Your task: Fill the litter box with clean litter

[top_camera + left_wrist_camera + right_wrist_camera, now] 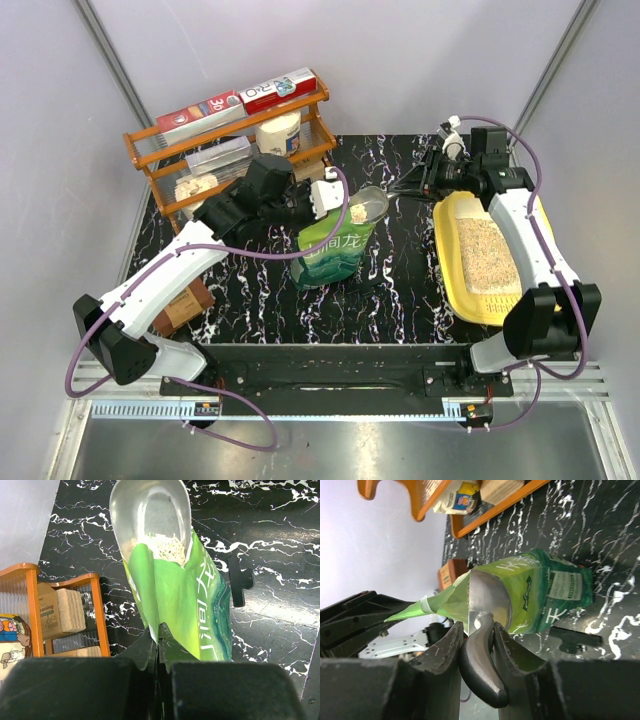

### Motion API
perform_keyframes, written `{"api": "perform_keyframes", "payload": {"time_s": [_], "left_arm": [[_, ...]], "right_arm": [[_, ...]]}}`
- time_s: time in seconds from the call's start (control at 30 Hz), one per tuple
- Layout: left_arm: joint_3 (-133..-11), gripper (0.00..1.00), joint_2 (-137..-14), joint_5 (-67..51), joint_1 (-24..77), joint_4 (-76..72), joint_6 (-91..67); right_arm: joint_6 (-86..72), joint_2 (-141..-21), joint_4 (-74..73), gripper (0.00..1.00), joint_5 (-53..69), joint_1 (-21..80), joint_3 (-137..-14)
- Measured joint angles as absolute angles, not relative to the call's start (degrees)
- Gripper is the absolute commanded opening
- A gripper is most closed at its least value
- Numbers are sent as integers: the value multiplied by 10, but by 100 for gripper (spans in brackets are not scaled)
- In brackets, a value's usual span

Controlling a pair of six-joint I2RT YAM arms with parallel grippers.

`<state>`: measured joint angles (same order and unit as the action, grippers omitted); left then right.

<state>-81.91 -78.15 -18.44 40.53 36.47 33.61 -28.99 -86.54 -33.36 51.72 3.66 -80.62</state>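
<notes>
With the left jaws clenched on the top edge of the green pouch (185,605), it stands with its mouth open on the black white-veined surface (400,290). It sits between the orange wire rack (101,620) and the shallow yellow plastic litter box (448,272). Right jaws are clamped on the curved dark-grey scoop handle (479,670), right at the pouch mouth. The scoop's bowl is partly inside.

Clean litter (167,547) is fine pale tan granules, sitting in the scoop's bowl at the pouch mouth. A broad layer of it already lies in the box (488,252). My read: mid-task.

Risks:
- The pouch is thin floppy film, held by one edge only. The scoop pushing on the far wall could fold the mouth shut or tip the pouch, dumping granules on the surface.
- The handle is smooth and rounded, so it could rotate in the jaws under load and spill.
- The granules are free-flowing. Any tilt on the carry across the gap to the box sheds them.
- A small black clip (240,580) lies just beside the pouch, and a dragged pouch could snag on it.
</notes>
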Motion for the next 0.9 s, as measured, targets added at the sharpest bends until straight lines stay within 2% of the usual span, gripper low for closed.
{"api": "perform_keyframes", "payload": {"time_s": [0.13, 0.27, 0.53, 0.9], "left_arm": [[-819, 0, -781, -186, 406, 366, 336], [-819, 0, -781, -187, 406, 369, 336], [-819, 0, -778, -188, 408, 377, 336], [-819, 0, -776, -185, 408, 380, 342]], "right_arm": [[-269, -836, -343, 0, 490, 39, -808], [-323, -837, -264, 0, 541, 31, -748], [-332, -849, -258, 0, 598, 11, -739], [-487, -882, -77, 0, 704, -30, -645]]}}
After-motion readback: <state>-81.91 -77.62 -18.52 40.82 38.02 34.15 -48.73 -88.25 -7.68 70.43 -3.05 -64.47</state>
